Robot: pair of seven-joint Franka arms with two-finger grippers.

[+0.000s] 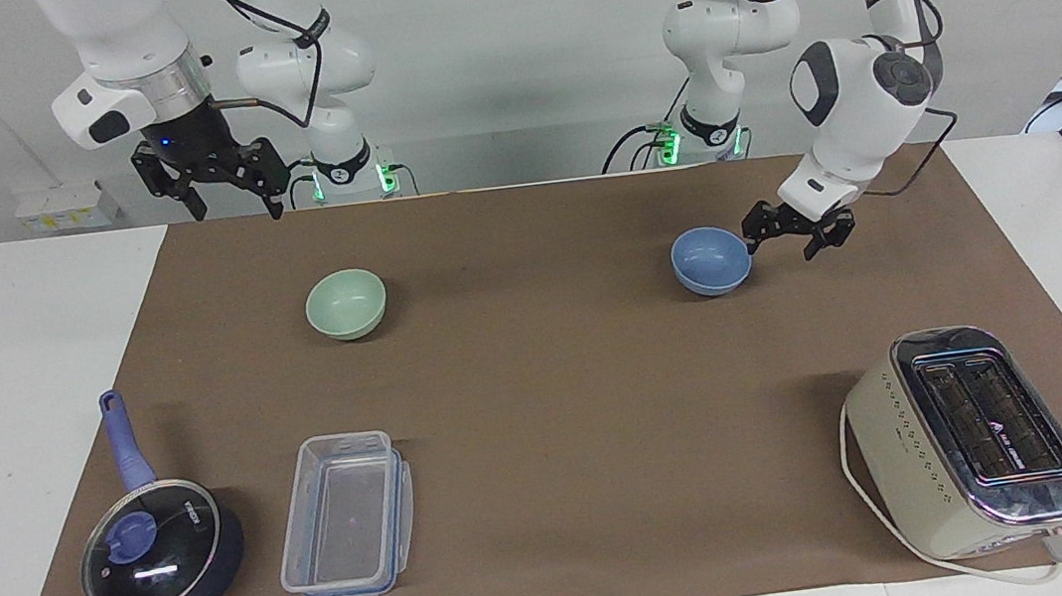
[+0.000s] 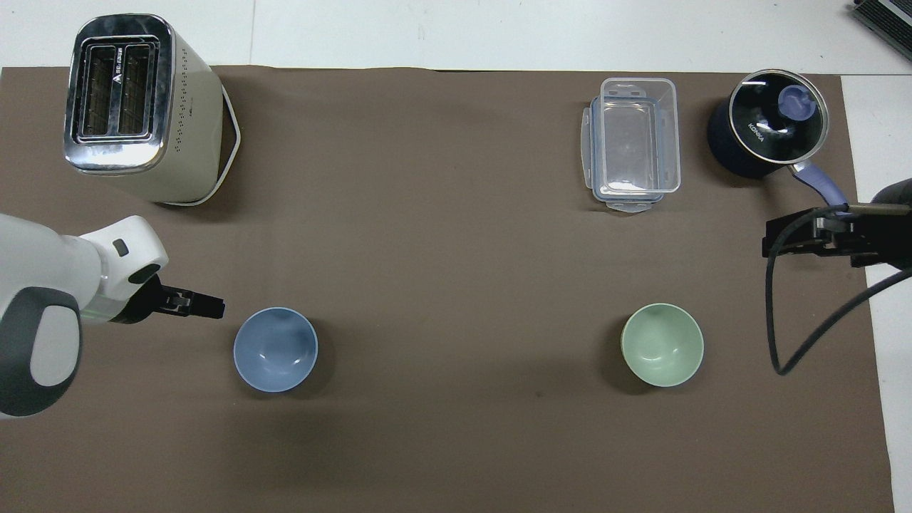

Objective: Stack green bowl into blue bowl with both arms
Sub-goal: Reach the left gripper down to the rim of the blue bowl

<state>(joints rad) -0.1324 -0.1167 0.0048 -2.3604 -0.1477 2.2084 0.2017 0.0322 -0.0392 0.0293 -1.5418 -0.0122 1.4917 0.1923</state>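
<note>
Blue bowl (image 1: 712,260) sits just beside my open left claw (image 1: 792,234), toward the table's middle; right claw (image 1: 213,186) waits, open.

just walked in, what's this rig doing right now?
Nothing is gripped yet. The left gripper is low beside the blue bowl, on its side toward the left arm's end of the table, fingers open, apparently going for the rim. The right gripper waits raised and open over the mat, toward the right arm's end. The green bowl sits apart and untouched, so no stacking yet. The toaster, clear container and lidded saucepan stand farther from the robots.
</note>
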